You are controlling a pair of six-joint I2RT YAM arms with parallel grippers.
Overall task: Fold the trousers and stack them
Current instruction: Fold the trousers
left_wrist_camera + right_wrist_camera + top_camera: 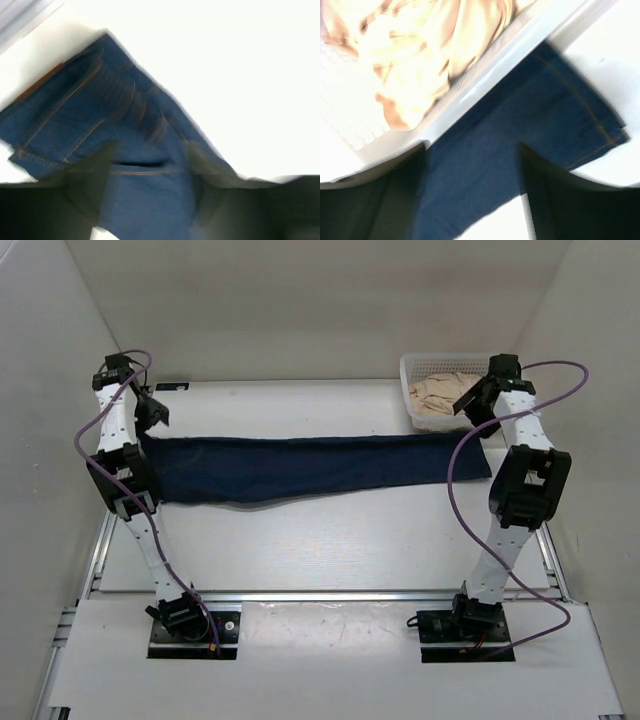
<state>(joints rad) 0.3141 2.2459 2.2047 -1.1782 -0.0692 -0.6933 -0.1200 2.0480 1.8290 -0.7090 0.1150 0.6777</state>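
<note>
Top external view: the dark navy-blue denim trousers (300, 468) are laid flat as one long band across the white table (330, 540). The waistband is at the left and the hems at the right, just beside the white plastic basket (440, 358) of tan cloth (440, 392). The legs appear laid one over the other; crosswise folds and stacking are judged not yet done. The left gripper (150, 412) and right gripper (478, 400) are seen spread above the denim, with nothing pinched. A tan patch (40, 82) is shown at the waistband; no writing can be read.
</note>
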